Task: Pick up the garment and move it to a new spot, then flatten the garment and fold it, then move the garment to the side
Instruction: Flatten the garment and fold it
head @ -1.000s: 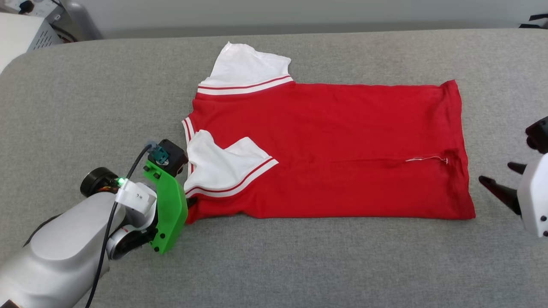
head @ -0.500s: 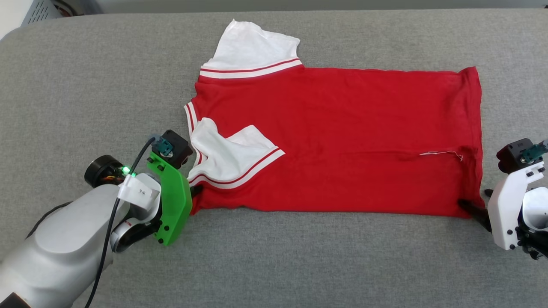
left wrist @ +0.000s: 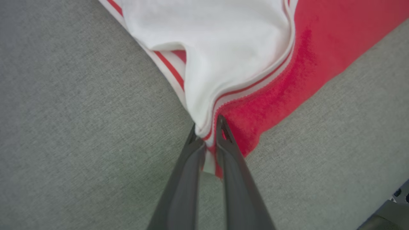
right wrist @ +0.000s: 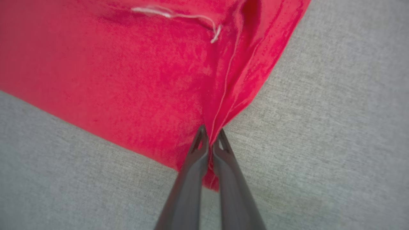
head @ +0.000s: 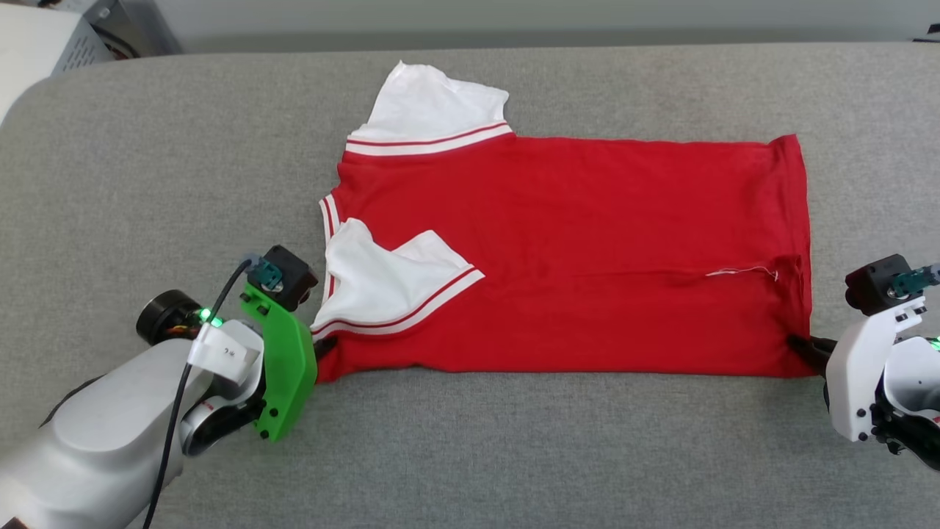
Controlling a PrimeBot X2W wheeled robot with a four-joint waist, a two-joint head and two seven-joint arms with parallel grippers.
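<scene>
The garment, a red jersey with white striped-trim sleeves, lies spread on the grey surface with its plain side up, so the print is hidden. One white sleeve is folded onto the body; the other sticks out at the back. My left gripper is shut on the near left corner, pinching white sleeve trim and red cloth. My right gripper is shut on the near right hem corner. A loose white thread lies near the hem.
Grey padded surface extends on all sides of the garment, with bare room in front and to the left. A pale metal box stands off the back left corner.
The right gripper came in from the right, reached the near right hem corner and shut on it. The left gripper kept its hold. The head camera shifted down, then back up.
</scene>
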